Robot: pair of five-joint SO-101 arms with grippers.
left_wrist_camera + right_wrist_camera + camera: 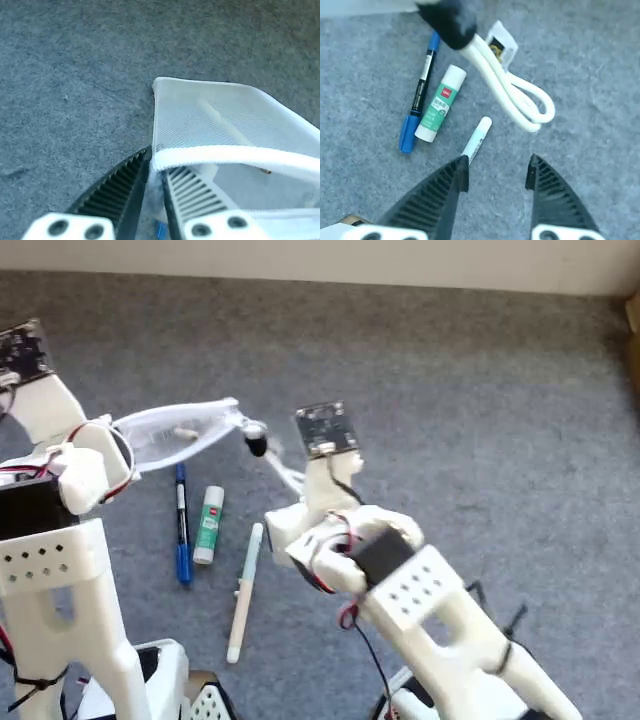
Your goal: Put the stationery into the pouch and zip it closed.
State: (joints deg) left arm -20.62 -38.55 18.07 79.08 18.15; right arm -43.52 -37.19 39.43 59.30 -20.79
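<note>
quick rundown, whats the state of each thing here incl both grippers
pouch, unzipped, one end clamped
left gripper, shut on the pouch
right gripper, open, empty, near the white pen's end
blue marker, capped, lying flat outside the pouch
glue stick, capped, lying beside the blue marker
white pen, lying flat outside the pouch

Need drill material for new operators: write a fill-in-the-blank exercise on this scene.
1. The left gripper is ____ on the edge of the mesh pouch.
2. The right gripper's fingers are ____ above the white pen.
3. The glue stick lies between the white pen and the ____ marker.
4. ____ stationery items lie on the carpet outside the pouch.

Missing words: shut; open; blue; three.
</note>
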